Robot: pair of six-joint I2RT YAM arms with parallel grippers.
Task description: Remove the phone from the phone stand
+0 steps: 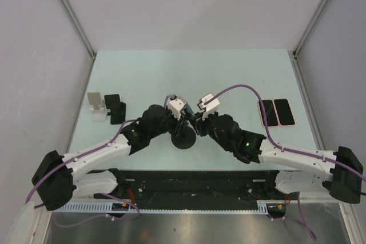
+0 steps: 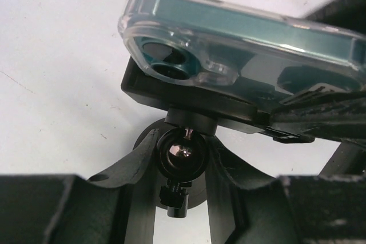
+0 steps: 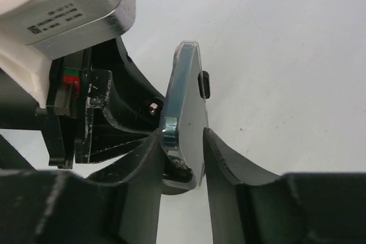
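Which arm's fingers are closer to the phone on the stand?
Right. The right fingers sit against both faces of the phone; the left fingers are lower, closed around the ball joint of the phone stand beneath it.

- In the left wrist view the phone (image 2: pixel 240 32) runs off the right edge, and black hardware (image 2: pixel 320 112) covers its lower right part.
- From above, the wrist cameras (image 1: pixel 177 106) hide most of the phone; of the phone stand (image 1: pixel 184 140) only the round base shows.
- In the right wrist view the phone is edge-on, its screen unreadable, its lower end behind the right gripper (image 3: pixel 183 141).
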